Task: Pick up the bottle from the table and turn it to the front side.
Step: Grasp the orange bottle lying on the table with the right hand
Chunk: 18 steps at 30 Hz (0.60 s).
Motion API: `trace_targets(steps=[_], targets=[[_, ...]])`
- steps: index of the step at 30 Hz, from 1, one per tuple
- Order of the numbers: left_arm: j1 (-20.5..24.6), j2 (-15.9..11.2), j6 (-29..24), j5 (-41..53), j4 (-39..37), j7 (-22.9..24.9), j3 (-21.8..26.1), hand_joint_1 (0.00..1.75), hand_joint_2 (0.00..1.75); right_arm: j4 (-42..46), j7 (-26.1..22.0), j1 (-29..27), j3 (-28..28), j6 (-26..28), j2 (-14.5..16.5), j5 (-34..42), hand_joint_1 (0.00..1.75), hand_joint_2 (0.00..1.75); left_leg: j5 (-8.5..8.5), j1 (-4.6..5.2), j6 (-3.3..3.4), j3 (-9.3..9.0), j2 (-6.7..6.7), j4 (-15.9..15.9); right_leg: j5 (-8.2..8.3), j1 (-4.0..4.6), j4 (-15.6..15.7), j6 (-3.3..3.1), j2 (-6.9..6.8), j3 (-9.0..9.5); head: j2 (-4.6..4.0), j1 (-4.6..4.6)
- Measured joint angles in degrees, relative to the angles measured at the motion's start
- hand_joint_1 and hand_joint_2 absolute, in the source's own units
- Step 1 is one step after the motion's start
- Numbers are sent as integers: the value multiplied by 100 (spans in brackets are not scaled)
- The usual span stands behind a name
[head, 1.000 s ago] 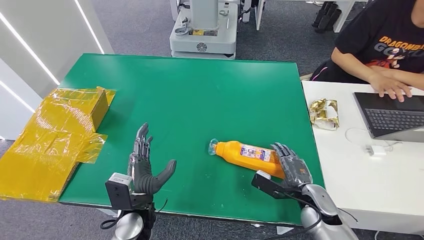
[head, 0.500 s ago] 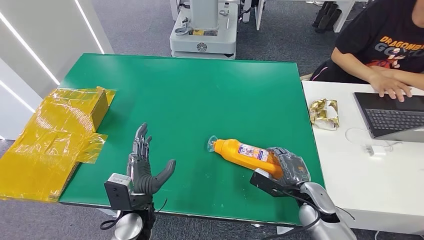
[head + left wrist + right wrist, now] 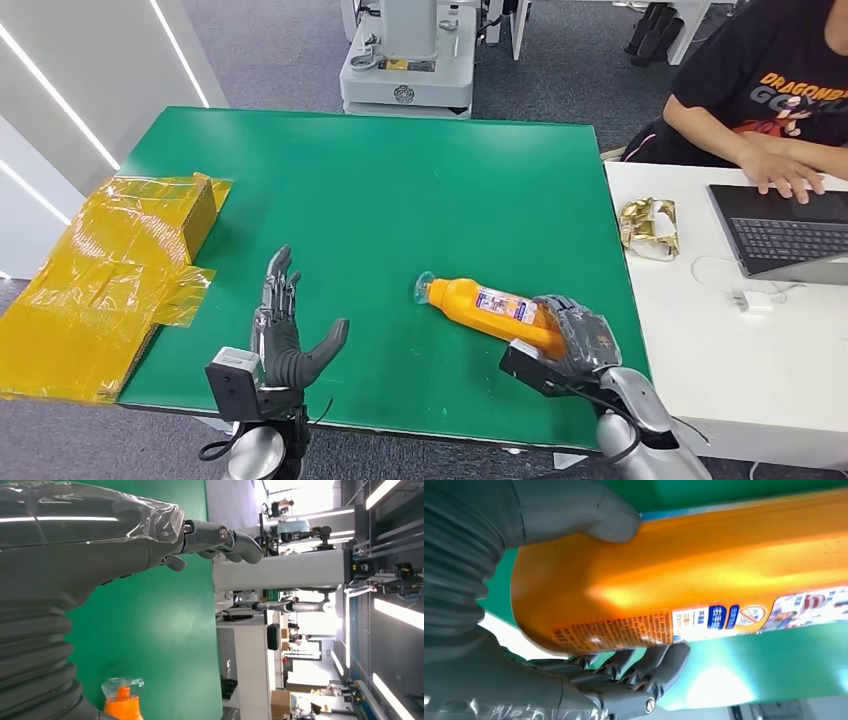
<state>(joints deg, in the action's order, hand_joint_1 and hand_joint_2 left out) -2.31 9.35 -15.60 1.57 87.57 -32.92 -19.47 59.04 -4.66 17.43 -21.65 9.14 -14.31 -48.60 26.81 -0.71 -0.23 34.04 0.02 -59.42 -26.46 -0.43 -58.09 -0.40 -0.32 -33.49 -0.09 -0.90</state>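
Where the orange bottle lies on its side near the front right of the green table, its base end is gripped by the right hand, whose thumb is pressed on one side of the body while the darker fingers are curled round the other. The capped neck is pointed away from that hand, toward the middle of the table, and the printed label is seen along the bottle's upper side. The left hand is held above the front left part of the table, well apart from the bottle, with its fingers spread and nothing in it; in the left wrist view the bottle's cap end is seen beyond this hand.

The bottle is placed near the table's front edge and not far from its right edge. A broad stretch of bare green surface is left behind the bottle and between the two hands. Crumpled yellow wrapping is draped over the table's left edge.

A white desk is set against the table's right side, and on it a laptop and a crumpled gold packet are seen. A person in a black shirt is seated there, a hand resting on the laptop. Grey carpet and a white machine base are seen behind the table.
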Motion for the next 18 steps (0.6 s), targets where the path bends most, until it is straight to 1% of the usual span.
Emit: trace_targets(steps=[4,8,10,14,18], targets=[[0,-2,-62,-38,3,-2,0,0,175,104,-372,-89,35,593,99,360,175,175,0,0,0,4,2,0,0,0,0,0,3,-8,0,0],[7,1,-81,-67,3,-3,0,0,175,208,-596,-145,80,865,210,634,175,175,0,0,0,5,0,0,0,0,0,0,1,-10,0,0],[8,0,-102,-90,3,-9,0,0,175,292,-814,-222,135,1124,273,930,175,175,0,0,0,7,-3,0,-1,0,0,0,-3,-10,0,0],[11,-2,-186,-161,3,-58,-2,0,175,531,-1371,-384,249,1812,389,1714,175,175,0,0,0,8,0,0,-1,0,0,0,0,-11,0,0],[22,-13,-270,-247,3,-114,-7,0,175,700,-1681,-483,278,2155,485,2149,175,175,1,0,1,8,1,0,-1,0,1,0,1,-12,0,1]])
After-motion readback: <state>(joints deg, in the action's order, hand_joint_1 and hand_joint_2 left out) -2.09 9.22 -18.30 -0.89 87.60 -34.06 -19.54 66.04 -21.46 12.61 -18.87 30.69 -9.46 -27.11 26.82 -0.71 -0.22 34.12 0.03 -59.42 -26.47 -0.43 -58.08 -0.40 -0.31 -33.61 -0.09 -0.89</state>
